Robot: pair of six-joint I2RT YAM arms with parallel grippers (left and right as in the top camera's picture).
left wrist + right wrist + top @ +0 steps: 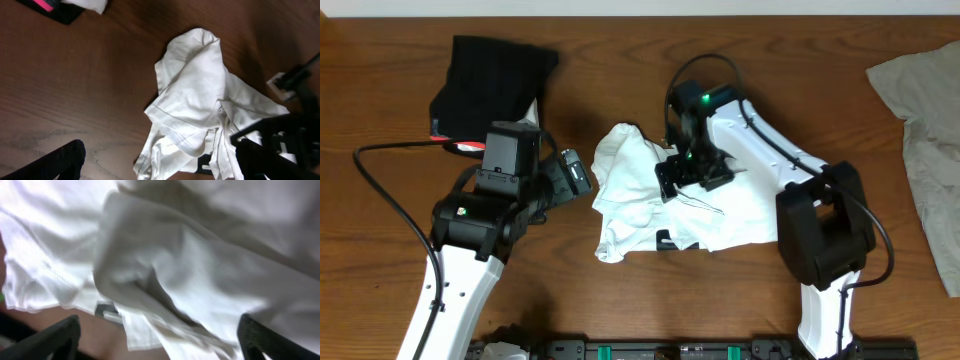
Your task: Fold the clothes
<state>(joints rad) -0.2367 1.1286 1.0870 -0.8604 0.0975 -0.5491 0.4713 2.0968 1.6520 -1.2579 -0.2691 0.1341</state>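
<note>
The clothes lie apart on the wooden table. A white T-shirt sits crumpled in the middle, with a bit of black print at its lower edge. My right gripper hovers right over its centre. In the right wrist view the jaws stand wide open and loose white fabric fills the space under them, with nothing pinched. My left gripper is open just left of the shirt; its dark fingers are raised well above the table. A black red-edged garment lies folded at the back left.
A grey-beige garment is spread at the table's right edge. The right arm's black elbow joint stands beside the shirt's right side. Bare wood lies between the black garment and the shirt.
</note>
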